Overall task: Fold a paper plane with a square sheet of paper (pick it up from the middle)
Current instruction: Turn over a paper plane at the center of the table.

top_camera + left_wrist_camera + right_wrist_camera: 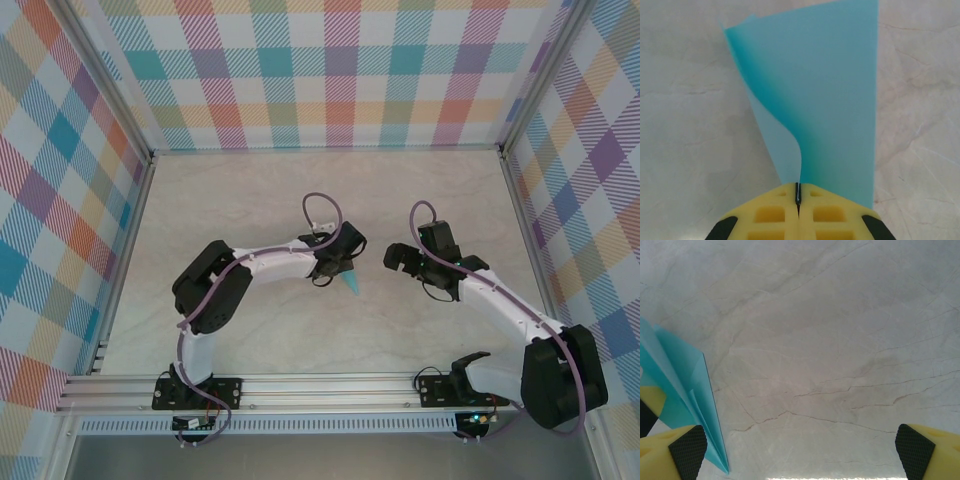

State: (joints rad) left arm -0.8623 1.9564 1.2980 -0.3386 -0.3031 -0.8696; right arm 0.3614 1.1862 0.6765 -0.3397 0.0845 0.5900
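**Desk** (300, 200): pale marble-look top, flat and bare, with checked walls (330, 70) on three sides. There is wide open room ahead of and beside both arms. The far corners sit close to the wall posts and are best avoided.

**Left arm** (215, 290): bent, reaching to mid-desk.

**Right arm** (520, 320): bent the opposite way and facing the left arm, with a small gap between the two wrists. This gap is the tightest spot, so crossing moves risk a bump.

**Right pincer** (395, 258): fingers wide apart and holding nothing, just beside the paper.

**Left pincer** (798, 197): yellow fingers pressed together and clamped on one edge of the paper, which shows as a thin line in the seam between them.

**Paper plane** (835, 100): light-blue sheet folded into layers that narrow to a point.
- Position: it hangs from the left pincer at mid-desk, between the two wrists. The right wrist view shows its tip aimed down at the desk, though contact cannot be told.
- Handling, as a judgement: very light, limp, smooth and easily creased. One loose layer already curls away. A hard squeeze or a quick swing would likely bend it.
- Best hold: flat across the stacked layers near a crease, not on a free corner.
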